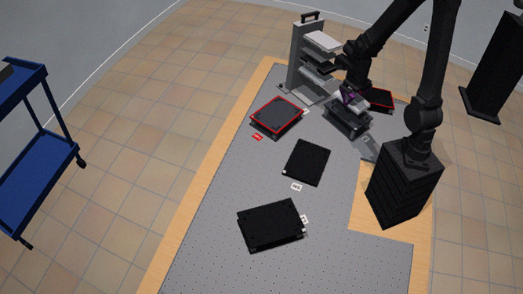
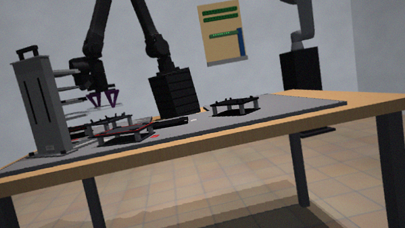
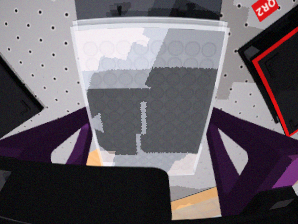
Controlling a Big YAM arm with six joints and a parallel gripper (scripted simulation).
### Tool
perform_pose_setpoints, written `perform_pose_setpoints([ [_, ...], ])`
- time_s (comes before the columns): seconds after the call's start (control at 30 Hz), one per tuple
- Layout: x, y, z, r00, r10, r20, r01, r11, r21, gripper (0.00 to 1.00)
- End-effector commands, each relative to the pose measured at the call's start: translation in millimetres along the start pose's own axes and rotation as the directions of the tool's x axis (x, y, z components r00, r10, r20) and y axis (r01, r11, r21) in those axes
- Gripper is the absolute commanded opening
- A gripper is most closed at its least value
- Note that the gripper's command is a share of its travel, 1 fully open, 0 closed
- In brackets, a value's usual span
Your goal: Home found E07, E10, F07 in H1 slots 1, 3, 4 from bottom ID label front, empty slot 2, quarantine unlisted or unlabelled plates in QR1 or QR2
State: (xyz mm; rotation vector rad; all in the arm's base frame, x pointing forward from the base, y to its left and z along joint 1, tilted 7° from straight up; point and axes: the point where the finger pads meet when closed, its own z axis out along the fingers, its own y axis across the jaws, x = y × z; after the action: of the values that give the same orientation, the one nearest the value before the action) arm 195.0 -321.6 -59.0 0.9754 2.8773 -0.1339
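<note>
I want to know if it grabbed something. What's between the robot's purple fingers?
A see-through plate sits between the purple fingers, gripped at its sides; the wrist view shows it. In the exterior view it hangs above the black nest.

The clear, see-through rectangular plate [image 3: 152, 90] hangs level in the air above the black landing nest [image 1: 347, 118], clear of its locators, clamped across its two long sides by the purple fingers. The tall grey plate hotel [image 1: 296, 56] with a black handle stands upright just beside it; a pale plate [image 1: 323, 41] lies on its top shelf, a dark plate [image 1: 320, 65] juts forward on a middle shelf, and another pale plate [image 1: 316, 75] lies lower down. Few labels are readable.
</note>
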Motion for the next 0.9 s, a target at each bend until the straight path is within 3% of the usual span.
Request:
perform_pose_setpoints([
  [0.0,-8,-4,-9.7,1.000,0.014,0.017,-0.014,1.000,0.004,0.86],
  [0.23,-13,-5,-19.0,0.999,0.013,0.031,-0.014,1.000,0.009,0.86],
  [0.27,-8,-3,-10.9,1.000,0.014,0.006,-0.014,1.000,-0.001,0.86],
  [0.37,-15,-6,-23.7,0.999,0.013,0.034,-0.013,1.000,0.010,0.86],
  [0.6,-18,-7,-28.1,0.999,0.013,0.031,-0.013,1.000,0.008,0.86],
  [0.87,-23,-8,-49.2,0.999,0.012,0.049,-0.013,1.000,0.015,0.86],
])
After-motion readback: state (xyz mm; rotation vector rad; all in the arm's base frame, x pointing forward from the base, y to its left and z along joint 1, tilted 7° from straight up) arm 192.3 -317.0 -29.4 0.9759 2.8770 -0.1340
